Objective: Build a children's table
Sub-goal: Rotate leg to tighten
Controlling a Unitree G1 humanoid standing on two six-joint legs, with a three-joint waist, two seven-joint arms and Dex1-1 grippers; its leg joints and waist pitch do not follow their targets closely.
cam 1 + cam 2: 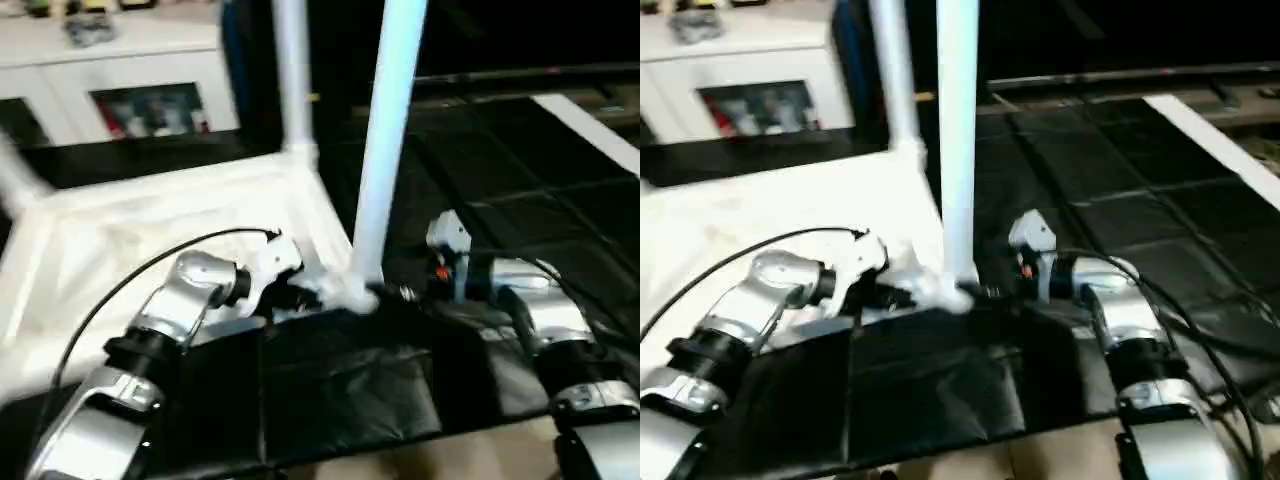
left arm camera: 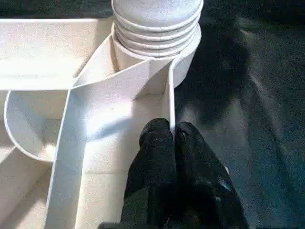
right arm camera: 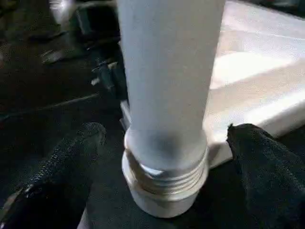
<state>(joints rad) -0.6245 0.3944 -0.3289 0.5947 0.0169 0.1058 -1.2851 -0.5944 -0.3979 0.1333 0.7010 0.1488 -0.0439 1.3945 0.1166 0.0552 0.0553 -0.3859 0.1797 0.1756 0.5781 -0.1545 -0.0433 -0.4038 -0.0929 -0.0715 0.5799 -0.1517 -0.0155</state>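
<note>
L gripper (image 2: 172, 138) is clenched on a thin rib of the table top (image 1: 150, 230), right by the near-right corner socket (image 2: 157, 57). R gripper (image 3: 162, 157) stands wide, released, one finger (image 3: 71, 152) on each side of the upright leg (image 1: 385, 150) in that socket, apparently w/o touching it. Top lies ribbed side up on the dark floor mat (image 1: 500, 180); a second leg (image 1: 292, 70) stands at the far-right corner, white cabinet (image 1: 120, 80) beyond at far left.

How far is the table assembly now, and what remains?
Three legs stand in corner sockets of the upturned table top: the two far legs and the near leg. The near leg's threads still show. The right gripper is open around it; the left gripper, shut, pinches a rib. The other corner is unclear.
</note>
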